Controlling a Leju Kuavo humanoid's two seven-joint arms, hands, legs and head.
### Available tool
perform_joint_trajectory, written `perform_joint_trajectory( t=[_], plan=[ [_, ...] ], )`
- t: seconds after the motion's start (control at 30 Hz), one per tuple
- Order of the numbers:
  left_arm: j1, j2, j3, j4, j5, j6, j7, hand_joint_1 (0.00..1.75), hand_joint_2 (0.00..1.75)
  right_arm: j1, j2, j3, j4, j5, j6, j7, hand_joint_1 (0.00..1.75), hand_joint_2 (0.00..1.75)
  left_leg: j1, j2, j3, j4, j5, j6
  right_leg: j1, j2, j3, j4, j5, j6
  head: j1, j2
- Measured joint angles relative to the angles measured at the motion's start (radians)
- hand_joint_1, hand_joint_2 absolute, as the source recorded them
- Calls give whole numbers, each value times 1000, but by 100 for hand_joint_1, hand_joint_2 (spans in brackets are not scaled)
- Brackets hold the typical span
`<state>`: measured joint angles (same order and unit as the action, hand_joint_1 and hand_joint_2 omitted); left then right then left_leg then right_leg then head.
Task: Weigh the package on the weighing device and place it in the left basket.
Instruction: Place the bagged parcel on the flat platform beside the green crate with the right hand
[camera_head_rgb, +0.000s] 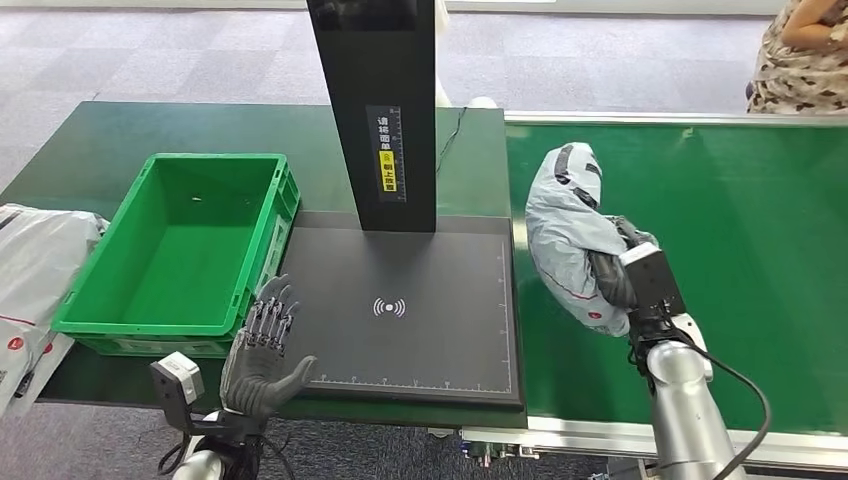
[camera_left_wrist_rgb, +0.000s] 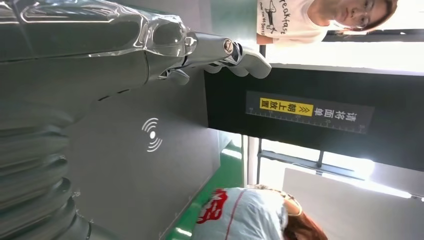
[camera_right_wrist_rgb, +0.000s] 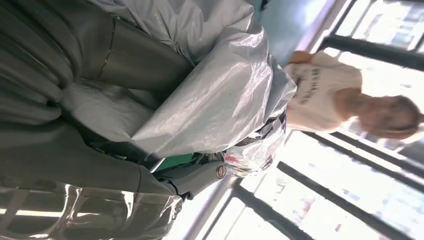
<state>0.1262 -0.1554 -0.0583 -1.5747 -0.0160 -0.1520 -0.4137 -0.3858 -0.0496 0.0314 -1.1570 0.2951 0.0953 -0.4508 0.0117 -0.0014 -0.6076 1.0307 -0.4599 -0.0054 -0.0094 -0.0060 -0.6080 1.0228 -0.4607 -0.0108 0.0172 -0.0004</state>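
Green conveyor belt (camera_head_rgb: 760, 250), crumpled grey plastic package (camera_head_rgb: 565, 225) clasped by right robot hand (camera_head_rgb: 612, 272), left robot hand (camera_head_rgb: 262, 350) spread

The black upright column (camera_head_rgb: 372, 110) of the weighing device was cut off by the head view's top edge. The white bags (camera_head_rgb: 32, 285) (beside the green basket (camera_head_rgb: 185, 250)) ran past the left edge. The right hand's (camera_head_rgb: 612, 272) fingers were largely hidden behind the grey package (camera_head_rgb: 565, 225).
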Motion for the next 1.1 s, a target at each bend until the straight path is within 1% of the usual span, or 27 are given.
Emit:
perform_joint_trajectory(
  t=[0.1, 0.2, 0.33, 0.47, 0.6, 0.7, 0.77, 0.83, 0.9, 0.97, 1.1],
  plan=[
    [-24, -1, -5, 10, 7, -1, -5, 0, 175, 40, 5, 64, -119, 28, 25, -16, 175, 175, 0, 1, 0, 0, 0, 0, 0, 1, 0, 0, 0, 0, 0, 0],
    [-47, -1, -9, 18, 12, 14, -6, 0, 175, 60, 6, 147, -201, 74, 62, -9, 175, 175, 0, 2, 0, 0, 0, 0, 0, 1, -1, 0, 0, 0, 0, 0],
    [-64, -1, -14, 27, 20, 47, -10, 0, 175, 67, 7, 274, -229, 129, 116, 33, 175, 175, 0, 2, 0, 0, 0, 0, 0, 2, -1, 0, 0, 0, 0, 0],
    [-68, 0, -18, 38, 30, 59, -12, 0, 175, 48, 8, 389, -179, 181, 140, 86, 175, 175, 0, 2, 0, 0, 0, 0, 0, 2, -1, 1, 0, 0, 0, 0],
    [-81, 3, -27, 48, 33, 59, -13, 0, 175, -11, 14, 501, -45, 211, 175, 164, 175, 175, 0, 2, 0, 0, 0, 0, 0, 1, 0, 0, 0, 0, 0, 0],
    [-92, 5, -36, 53, 26, 60, -7, 0, 175, -56, 26, 578, 60, 224, 202, 178, 175, 175, 0, 1, 0, 0, 1, 0, 0, 0, 0, 0, 1, -1, 0, 0],
    [-99, 6, -39, 55, 18, 63, -1, 0, 175, -88, 31, 622, 118, 225, 218, 164, 175, 175, 0, 2, 1, 0, 1, -1, 0, 1, 0, 0, 1, -1, 0, 0],
    [-102, 8, -41, 56, 12, 65, 3, 0, 175, -115, 34, 657, 161, 212, 227, 128, 137, 175, 0, 3, 2, 0, 1, -1, 0, 3, 1, 0, 1, -1, 0, 0],
    [-103, 9, -41, 56, 8, 68, 6, 0, 175, -129, 35, 678, 186, 183, 230, 78, 52, 175, 0, 3, 3, 0, 1, -1, 0, 3, 1, 0, 1, -1, 0, 0],
    [-102, 10, -42, 56, 4, 74, 4, 0, 175, -131, 35, 686, 196, 144, 229, 26, 2, 175, 0, 3, 3, 0, 1, -1, 0, 3, 1, 0, 1, -1, 0, 0],
    [-96, 13, -42, 57, 3, 91, -9, 0, 175, -118, 35, 680, 176, 55, 229, -62, 0, 175, 0, 3, 3, 0, 1, -1, 0, 3, 1, 1, 1, -1, 0, 0]
  ],
)
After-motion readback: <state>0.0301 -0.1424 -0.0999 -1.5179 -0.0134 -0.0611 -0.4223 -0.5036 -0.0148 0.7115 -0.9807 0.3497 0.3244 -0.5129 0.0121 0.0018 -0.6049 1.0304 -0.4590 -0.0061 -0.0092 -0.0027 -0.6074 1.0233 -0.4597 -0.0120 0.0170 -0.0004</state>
